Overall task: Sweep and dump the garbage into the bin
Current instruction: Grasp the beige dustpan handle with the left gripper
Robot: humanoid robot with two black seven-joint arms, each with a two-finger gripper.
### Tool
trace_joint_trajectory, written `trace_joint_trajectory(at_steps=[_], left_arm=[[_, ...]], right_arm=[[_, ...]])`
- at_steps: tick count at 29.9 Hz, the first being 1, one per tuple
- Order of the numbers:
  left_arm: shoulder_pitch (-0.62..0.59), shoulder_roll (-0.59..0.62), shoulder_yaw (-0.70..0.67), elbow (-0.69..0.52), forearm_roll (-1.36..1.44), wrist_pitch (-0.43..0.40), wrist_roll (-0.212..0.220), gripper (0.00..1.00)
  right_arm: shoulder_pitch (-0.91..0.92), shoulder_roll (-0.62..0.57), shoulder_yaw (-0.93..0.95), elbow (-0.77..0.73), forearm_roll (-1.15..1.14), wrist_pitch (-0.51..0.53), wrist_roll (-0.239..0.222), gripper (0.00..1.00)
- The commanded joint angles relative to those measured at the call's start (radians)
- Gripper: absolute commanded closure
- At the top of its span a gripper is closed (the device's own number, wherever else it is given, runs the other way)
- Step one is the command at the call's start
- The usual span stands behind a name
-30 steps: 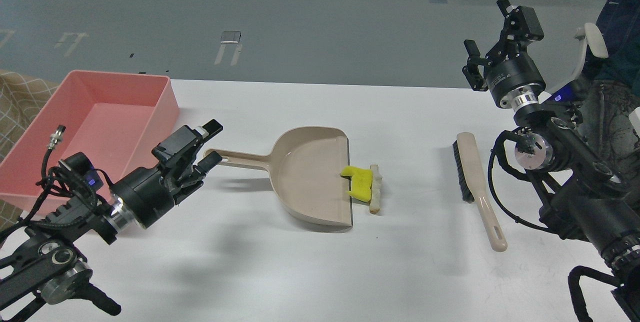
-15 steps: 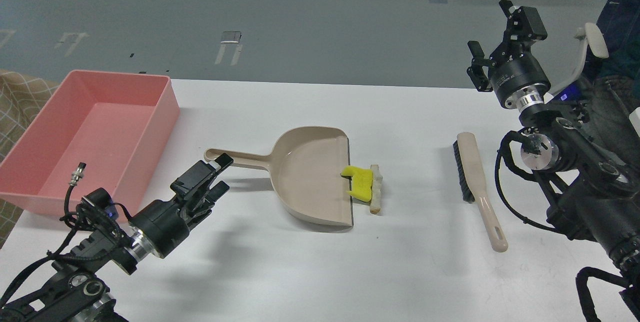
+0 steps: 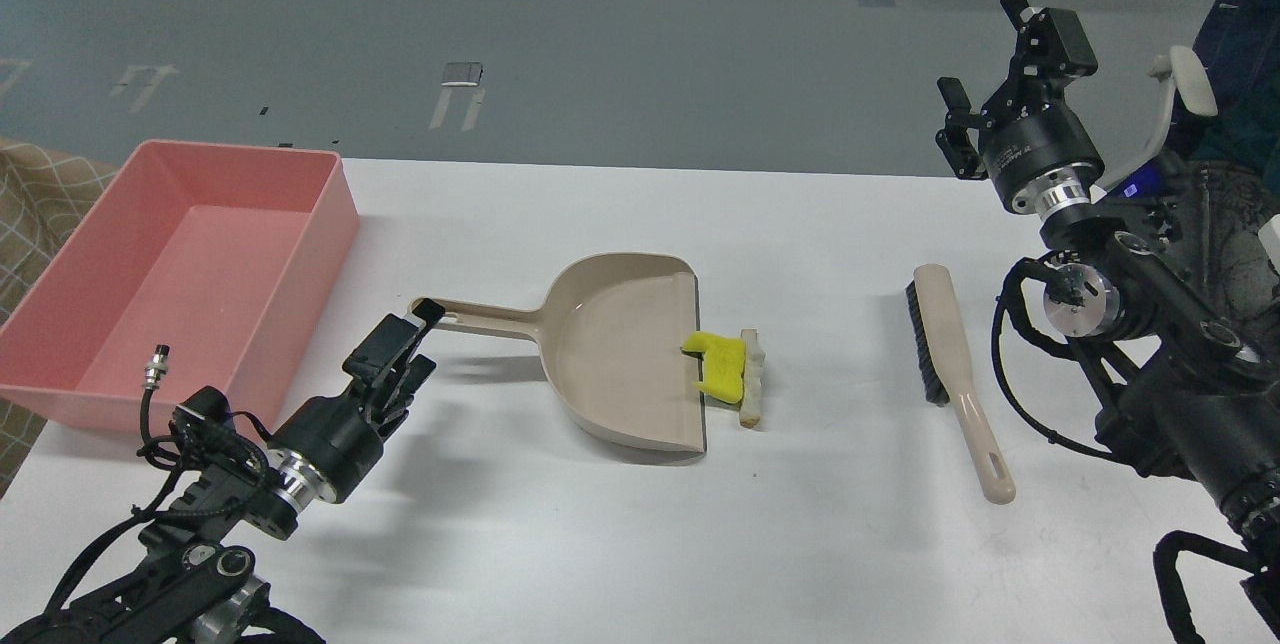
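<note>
The garbage lies at the open lip of the beige dustpan (image 3: pixel 620 344): a yellow sponge-like chunk (image 3: pixel 722 368) partly on the lip, and a white slice with a tan crust (image 3: pixel 751 379) just to its right on the table. The pink bin (image 3: pixel 335 186) stands at the far left, with nothing visible in it. My left gripper (image 3: pixel 422 336) is open and low at the end of the dustpan's handle (image 3: pixel 480 316); its upper fingertip overlaps the handle's tip. My right gripper (image 3: pixel 985 54) is open, empty and raised high at the right, above the brush.
A beige hand brush with black bristles (image 3: pixel 945 364) lies on the white table (image 3: pixel 600 544) right of the garbage. A tan checked cloth (image 3: pixel 30 214) shows past the table's left edge. My right arm fills the right edge.
My left gripper has dropped and drawn back, then ended at the tip of the dustpan's handle, still open. My right gripper has shifted slightly right. The garbage, dustpan and brush have not moved.
</note>
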Motion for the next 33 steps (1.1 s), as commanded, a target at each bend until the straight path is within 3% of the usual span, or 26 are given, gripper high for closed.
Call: trace_joint_trajectory(at_steps=[1, 27, 30, 33], left_arm=[[-0.035, -0.027, -0.001, 0.040, -0.008, 0.002, 0.011, 0.02], [-0.126, -0.106, 0.017, 0.133, -0.003, 0.025, 0.045, 0.03], [-0.142, -0.109, 0.020, 0.144, -0.003, 0.026, 0.048, 0.05], [-0.158, -0.109, 0.022, 0.149, -0.003, 0.026, 0.063, 0.15]], right_arm=[[0.000, 0.000, 0.000, 0.000, 0.000, 0.000, 0.000, 0.00], [0.003, 0.000, 0.002, 0.000, 0.000, 0.000, 0.000, 0.00], [0.003, 0.000, 0.002, 0.000, 0.000, 0.000, 0.000, 0.00], [0.003, 0.000, 0.002, 0.000, 0.002, 0.000, 0.000, 0.00]])
